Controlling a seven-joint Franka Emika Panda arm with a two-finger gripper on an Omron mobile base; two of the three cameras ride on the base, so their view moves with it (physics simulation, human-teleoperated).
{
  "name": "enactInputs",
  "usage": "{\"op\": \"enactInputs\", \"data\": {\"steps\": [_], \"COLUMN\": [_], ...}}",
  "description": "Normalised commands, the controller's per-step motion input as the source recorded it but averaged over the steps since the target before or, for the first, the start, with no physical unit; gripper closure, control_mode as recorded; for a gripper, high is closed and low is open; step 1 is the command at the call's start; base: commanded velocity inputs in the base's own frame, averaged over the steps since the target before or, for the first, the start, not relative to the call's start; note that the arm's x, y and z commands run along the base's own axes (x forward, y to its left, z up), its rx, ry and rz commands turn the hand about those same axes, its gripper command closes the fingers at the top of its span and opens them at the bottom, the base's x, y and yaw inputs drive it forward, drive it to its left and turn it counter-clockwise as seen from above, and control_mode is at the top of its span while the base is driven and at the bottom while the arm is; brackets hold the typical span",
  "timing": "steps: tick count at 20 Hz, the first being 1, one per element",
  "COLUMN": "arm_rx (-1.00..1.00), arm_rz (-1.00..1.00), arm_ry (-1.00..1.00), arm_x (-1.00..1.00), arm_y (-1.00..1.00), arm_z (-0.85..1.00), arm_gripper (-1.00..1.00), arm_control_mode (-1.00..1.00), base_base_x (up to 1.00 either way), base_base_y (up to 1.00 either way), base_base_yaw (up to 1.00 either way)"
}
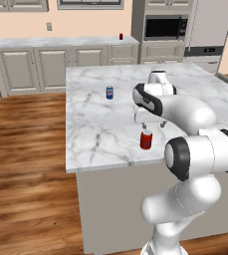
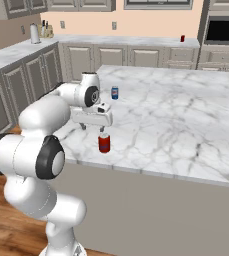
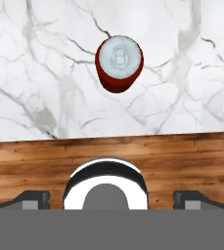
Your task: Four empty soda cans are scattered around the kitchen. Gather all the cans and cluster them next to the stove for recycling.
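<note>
A red soda can [image 1: 146,140] [image 2: 104,143] stands upright near the front edge of the marble island [image 1: 100,134]. My gripper [image 1: 153,125] [image 2: 94,127] hovers just above it, open and holding nothing; neither finger is over the can. From above, the can's silvery top [image 3: 119,63] sits ahead of my gripper [image 3: 111,200], between the lines of the two fingertips [image 3: 33,199]. A blue soda can [image 1: 109,92] [image 2: 115,93] stands farther back on the island. Another red soda can [image 1: 121,36] [image 2: 182,38] is on the rear wall counter. The stove is out of view.
The island's front edge runs right below the near can, with wood floor [image 1: 26,164] beyond it. A built-in dark oven [image 1: 165,27] sits in the tall cabinets at the back. A paper towel roll [image 2: 34,34] stands on the left counter.
</note>
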Motion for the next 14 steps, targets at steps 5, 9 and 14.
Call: {"op": "enactInputs", "data": {"steps": [5, 9, 14], "arm_rx": [0.00, 0.00, 0.00], "arm_rz": [0.00, 0.00, 0.00], "arm_ry": [0.00, 0.00, 0.00], "arm_x": [0.21, 0.21, 0.20], "arm_y": [-0.04, -0.06, -0.05], "arm_z": [-0.16, -0.20, -0.20], "arm_gripper": [-1.00, -1.00, -1.00], "arm_control_mode": [-1.00, -1.00, -1.00], "base_base_x": [0.00, 0.00, 0.00], "base_base_y": [0.00, 0.00, 0.00], "base_base_yaw": [0.00, 0.00, 0.00]}}
